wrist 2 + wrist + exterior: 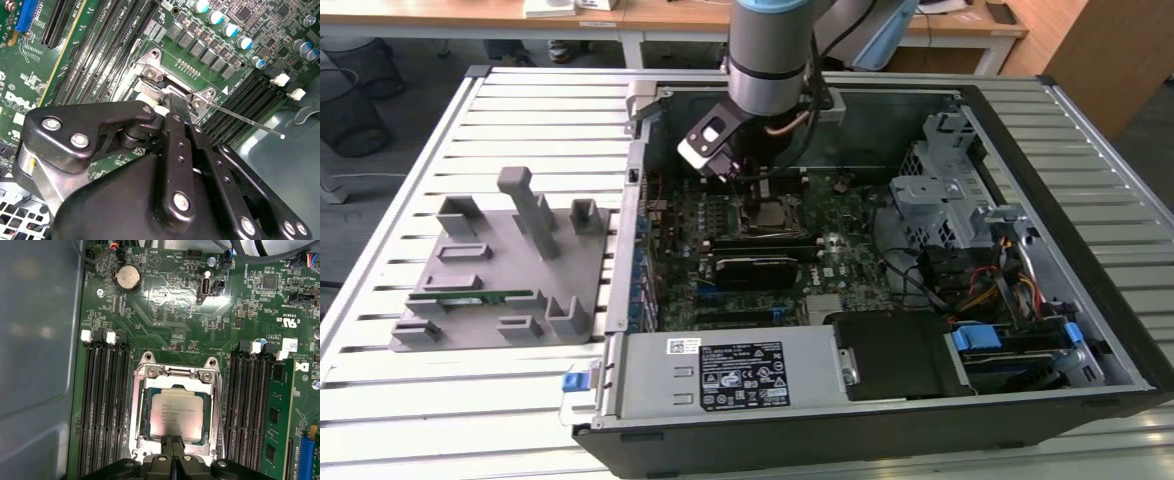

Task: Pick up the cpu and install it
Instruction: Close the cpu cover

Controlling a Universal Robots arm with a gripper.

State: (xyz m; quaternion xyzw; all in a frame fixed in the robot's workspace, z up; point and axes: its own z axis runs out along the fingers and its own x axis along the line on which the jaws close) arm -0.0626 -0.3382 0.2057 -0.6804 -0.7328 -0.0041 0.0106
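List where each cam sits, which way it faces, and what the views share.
Exterior view: off the arm, above, looking down at the open black computer case; grey arm shows.
First wrist view: on the arm, looking down at the green motherboard and the small square silvery cpu in the socket; claw tips show.
Second wrist view: on the arm, behind the black claw linkage, facing the board.
Shared: socket and claw in both wrist views.
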